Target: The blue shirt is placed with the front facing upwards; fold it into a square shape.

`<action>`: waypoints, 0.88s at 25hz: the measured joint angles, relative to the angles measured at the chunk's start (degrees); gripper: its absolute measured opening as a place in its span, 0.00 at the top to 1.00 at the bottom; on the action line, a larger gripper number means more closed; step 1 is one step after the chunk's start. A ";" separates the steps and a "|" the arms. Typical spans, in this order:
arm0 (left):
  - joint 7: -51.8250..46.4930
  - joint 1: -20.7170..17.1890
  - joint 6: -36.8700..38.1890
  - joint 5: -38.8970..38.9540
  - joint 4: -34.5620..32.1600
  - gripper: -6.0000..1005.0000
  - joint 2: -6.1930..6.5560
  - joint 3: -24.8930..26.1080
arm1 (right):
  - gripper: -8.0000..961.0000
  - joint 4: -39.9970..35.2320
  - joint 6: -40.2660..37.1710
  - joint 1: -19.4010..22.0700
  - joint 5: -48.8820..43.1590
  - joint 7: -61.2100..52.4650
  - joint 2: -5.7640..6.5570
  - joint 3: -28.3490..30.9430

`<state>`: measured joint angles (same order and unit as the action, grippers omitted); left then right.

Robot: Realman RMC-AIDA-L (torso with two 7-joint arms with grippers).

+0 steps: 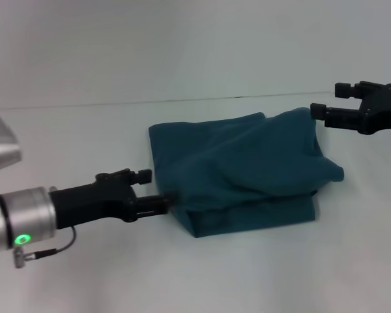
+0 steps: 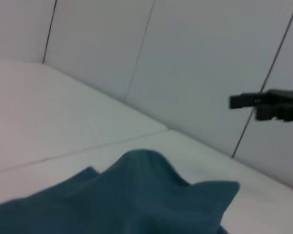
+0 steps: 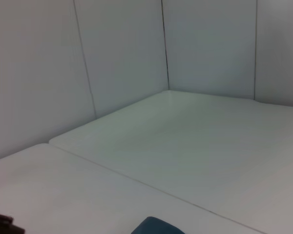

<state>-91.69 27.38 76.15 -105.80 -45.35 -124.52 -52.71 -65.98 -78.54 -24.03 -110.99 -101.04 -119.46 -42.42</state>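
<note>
- Blue shirt (image 1: 241, 173) is lying near the middle of the tabletop (image 1: 85, 280), already gathered into a thick, roughly rectangular bundle, with a loose hump of cloth sagging over the side toward the right edge.
- Left gripper (image 1: 158, 204) is reaching in above the tabletop, its jaws wide open and over the bundle's left edge; they are not pinching cloth.
- Right gripper (image 1: 320, 112) is hovering above the tabletop just beside the bundle's far right corner, with its jaws standing apart and nothing in them.
- Judging by the lie of the cloth, the folding is nearly finished and what is left is squaring up.
- To do that well, the drooping right-hand hump is asking to be tucked or smoothed flat so the sides are running straight and the corners are stacking over each other.
- Moving low and slowly should be keeping the layers from sliding apart.
- No print, label or other writing is showing; only plain blue cloth is facing up.
</note>
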 joint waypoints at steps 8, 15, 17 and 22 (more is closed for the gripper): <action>-8.84 2.15 -11.90 1.12 2.26 0.14 -0.11 -11.58 | 0.13 3.18 0.41 -0.54 0.05 2.34 0.04 1.28; -18.01 3.48 -15.35 0.22 1.81 0.14 -0.02 -17.28 | 0.14 4.49 0.37 -0.58 0.36 4.25 0.08 3.24; -21.24 3.68 -16.39 -1.14 1.39 0.14 0.04 -18.10 | 0.14 5.19 0.35 -0.57 0.72 5.22 0.06 3.26; -27.88 4.16 -18.51 -5.68 0.48 0.14 0.07 -19.05 | 0.14 7.11 0.34 -0.55 1.77 7.20 0.09 3.64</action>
<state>-119.57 31.53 57.64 -111.48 -44.88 -124.45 -71.75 -58.87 -78.21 -24.58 -109.21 -93.84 -119.37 -38.78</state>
